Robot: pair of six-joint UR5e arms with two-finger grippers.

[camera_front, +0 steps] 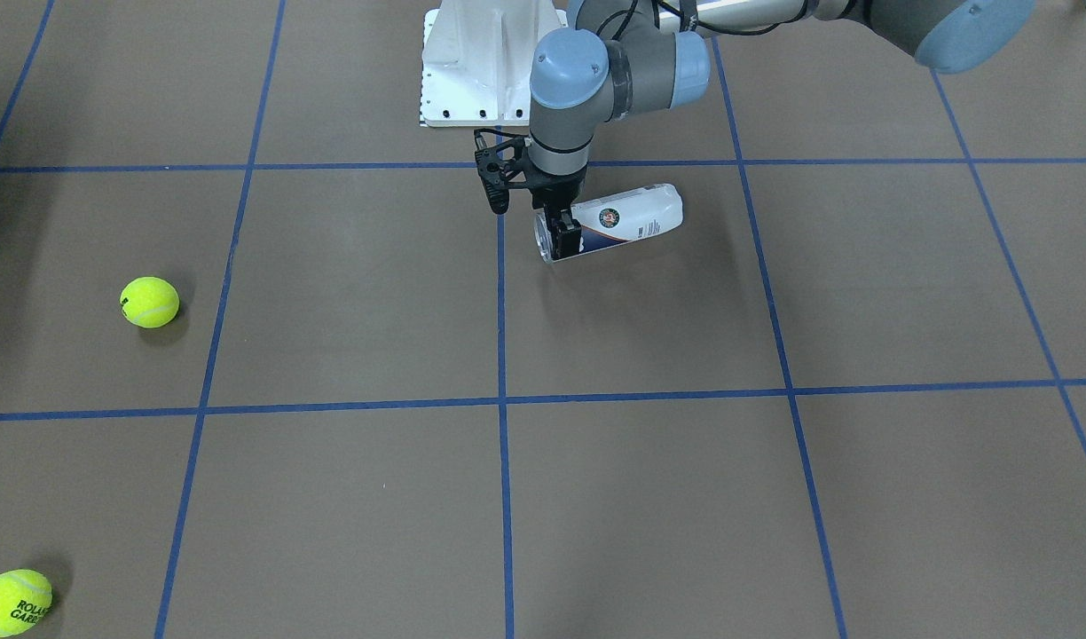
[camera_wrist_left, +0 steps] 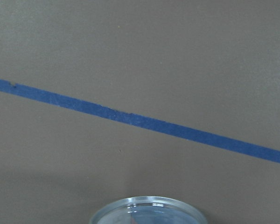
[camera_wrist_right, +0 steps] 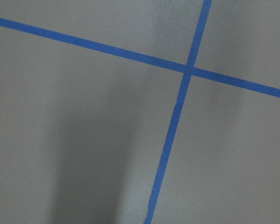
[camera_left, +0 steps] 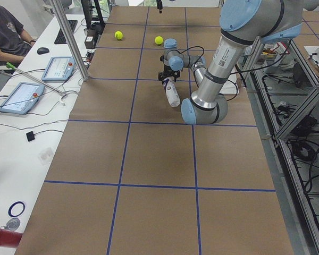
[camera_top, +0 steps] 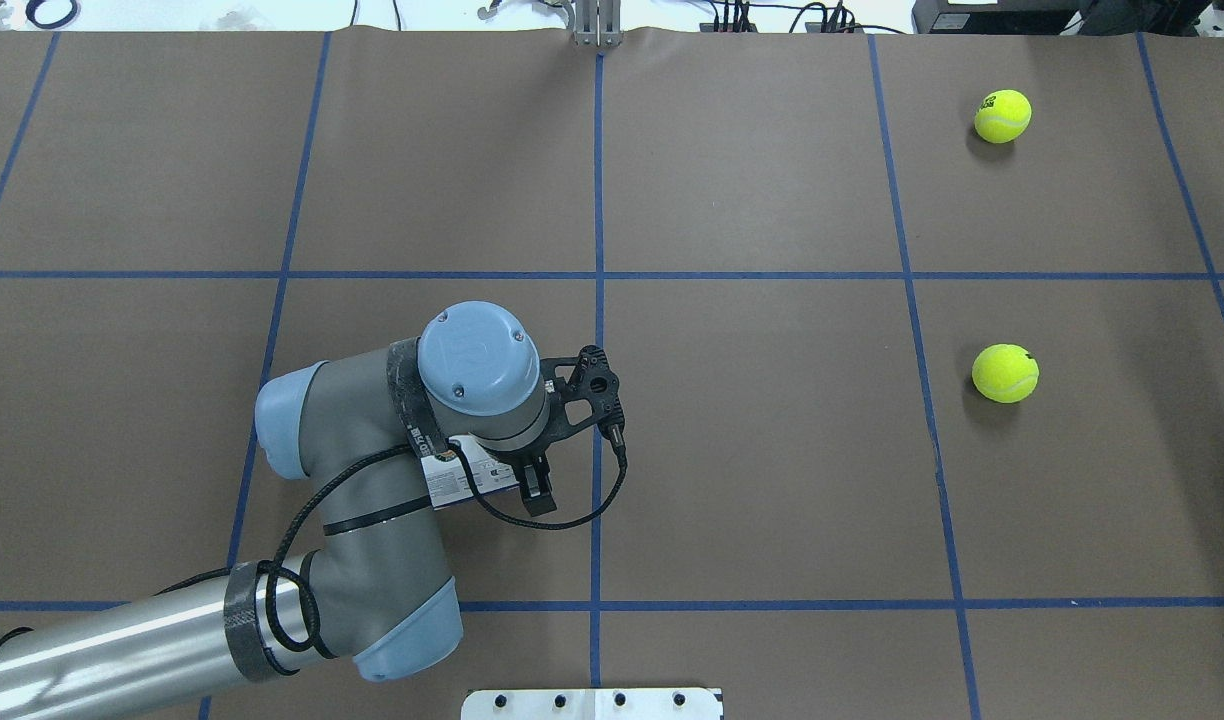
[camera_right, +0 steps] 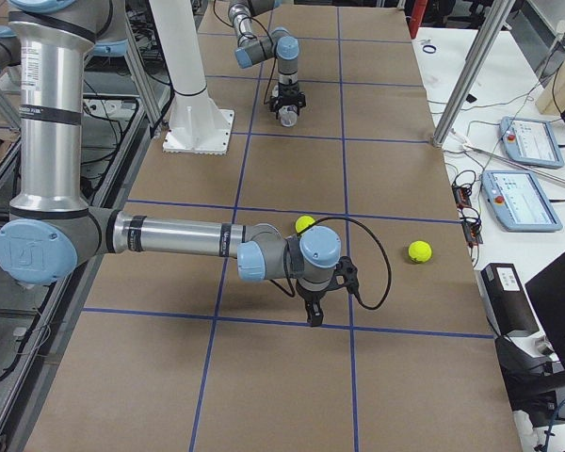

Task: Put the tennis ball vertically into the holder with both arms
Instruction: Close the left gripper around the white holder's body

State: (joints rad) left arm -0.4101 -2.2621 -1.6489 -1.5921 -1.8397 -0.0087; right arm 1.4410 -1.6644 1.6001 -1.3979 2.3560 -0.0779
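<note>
Left gripper [camera_front: 561, 232] looks open around can [camera_front: 636, 217] near its mouth. I fear the smooth plastic slipping when uprighted. Right gripper [camera_right: 314, 315]: empty, can't tell if open or closed.

The brown table [camera_front: 649, 497], gridded with blue tape [camera_front: 504, 461], carries a tennis-ball can [camera_front: 632, 222] lying on its side near the white pedestal base [camera_front: 472, 71]. One tennis ball [camera_front: 150, 302] and a second ball [camera_front: 12, 603] lie far off on the robot's right.

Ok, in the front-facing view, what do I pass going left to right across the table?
Bottom-corner tennis ball → second tennis ball → white pedestal base → tennis-ball can, lying on its side.
</note>
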